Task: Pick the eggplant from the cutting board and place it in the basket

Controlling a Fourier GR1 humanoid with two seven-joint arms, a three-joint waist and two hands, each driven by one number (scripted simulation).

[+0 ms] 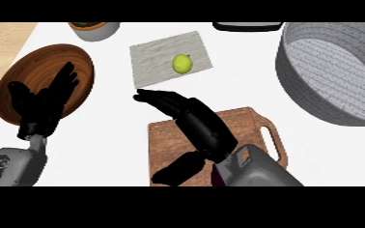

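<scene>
Over a wooden cutting board near the counter's front edge, the robot's right hand lies palm-down, its fingers stretched toward the far left and its thumb splayed back toward the forearm; the fingers look straight and released, curled round nothing that can be seen. The eggplant itself cannot be clearly made out: only a sliver of dark purple shows beside the wrist, low on the board, and that is probably it, mostly hidden beneath the hand and forearm. At the view's left the left hand rests open, fingers up, in front of a brown wooden bowl. Beyond the board a grey mat carries a small yellow-green fruit, and a grey woven basket stands at the right, well apart from the board. A small pot of greenery sits at the far edge, with a dark-rimmed object cut off beside it. By the look of things the task is at its opening step, the reach, with nothing grasped yet. The next move would call for settling the hand over the eggplant, curling fingers and thumb round it, then lifting and carrying it right to the basket.
</scene>
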